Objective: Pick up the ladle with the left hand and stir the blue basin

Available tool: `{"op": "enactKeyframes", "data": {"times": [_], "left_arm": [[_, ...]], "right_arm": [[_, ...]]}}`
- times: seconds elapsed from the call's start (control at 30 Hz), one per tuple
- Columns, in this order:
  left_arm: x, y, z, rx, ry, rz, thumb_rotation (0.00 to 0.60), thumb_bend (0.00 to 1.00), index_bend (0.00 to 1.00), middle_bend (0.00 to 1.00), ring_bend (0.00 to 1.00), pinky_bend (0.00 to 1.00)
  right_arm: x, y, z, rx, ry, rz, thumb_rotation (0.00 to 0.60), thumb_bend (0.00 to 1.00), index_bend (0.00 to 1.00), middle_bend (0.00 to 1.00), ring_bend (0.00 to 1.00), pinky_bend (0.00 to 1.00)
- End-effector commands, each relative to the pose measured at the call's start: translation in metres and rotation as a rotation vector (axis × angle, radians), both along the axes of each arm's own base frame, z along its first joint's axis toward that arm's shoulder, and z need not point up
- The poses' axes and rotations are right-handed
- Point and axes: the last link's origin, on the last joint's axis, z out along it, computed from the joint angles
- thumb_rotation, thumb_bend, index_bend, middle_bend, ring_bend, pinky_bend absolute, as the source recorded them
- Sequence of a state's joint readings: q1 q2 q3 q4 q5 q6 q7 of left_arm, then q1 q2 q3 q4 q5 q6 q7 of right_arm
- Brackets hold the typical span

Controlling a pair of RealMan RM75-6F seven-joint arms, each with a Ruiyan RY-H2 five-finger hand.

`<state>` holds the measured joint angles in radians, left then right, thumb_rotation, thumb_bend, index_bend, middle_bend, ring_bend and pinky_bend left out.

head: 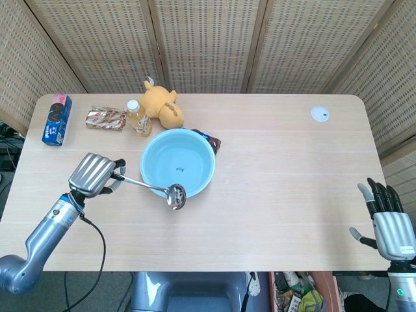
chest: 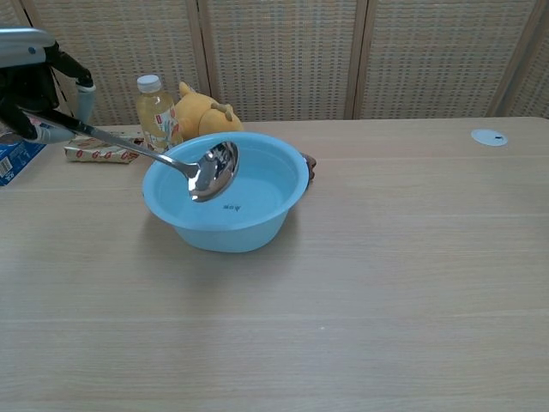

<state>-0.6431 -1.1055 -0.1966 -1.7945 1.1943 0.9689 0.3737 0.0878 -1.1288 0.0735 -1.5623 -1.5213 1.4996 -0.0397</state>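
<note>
Left hand (head: 92, 174) gripping steel ladle (head: 151, 188) by its handle, clear of the bench (head: 286, 175), bowl end poised at near rim of blue basin (head: 177, 162). Right hand (head: 389, 218) open, fingers spread, off bench edge.

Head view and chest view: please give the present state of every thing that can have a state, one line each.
Shiny metal ladle: lifted off the table, handle held, bowl near the basin's front rim.
Light blue plastic basin: upright on the table.
Left hand: grips the ladle handle.
Right hand: holds nothing, fingers apart.
Yellow drink bottle: upright, white cap on.
Blue snack box: lying flat.
</note>
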Motion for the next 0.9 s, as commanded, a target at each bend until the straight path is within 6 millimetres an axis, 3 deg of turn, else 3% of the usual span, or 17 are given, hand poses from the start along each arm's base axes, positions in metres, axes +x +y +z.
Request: {"op": "enactKeyframes", "data": {"times": [0.03,0.4,0.7,0.9], "left_arm": [[0.023,0.031,0.016,0.011,0.027,0.018,0.6,0.42,0.67,1.0,1.0,1.0],[0.035,0.076,0.001,-0.046,0.169,0.102,0.6,0.42,0.68,1.0,1.0,1.0],[0.051,0.11,-0.032,-0.077,0.272,0.138,0.6,0.42,0.68,1.0,1.0,1.0],[0.054,0.121,-0.07,-0.103,0.388,0.128,0.6,0.42,0.68,1.0,1.0,1.0]], "right_arm": [[-0.001,-0.003,0.002,-0.014,0.007,-0.006,0.6,0.0,0.0,0.0,0.0,0.0],[-0.006,-0.01,0.004,-0.026,0.004,-0.032,0.6,0.0,0.0,0.0,0.0,0.0],[-0.017,-0.014,0.01,-0.048,0.009,-0.074,0.6,0.0,0.0,0.0,0.0,0.0],[-0.016,-0.013,0.014,-0.056,0.0,-0.061,0.6,0.0,0.0,0.0,0.0,0.0]]}}
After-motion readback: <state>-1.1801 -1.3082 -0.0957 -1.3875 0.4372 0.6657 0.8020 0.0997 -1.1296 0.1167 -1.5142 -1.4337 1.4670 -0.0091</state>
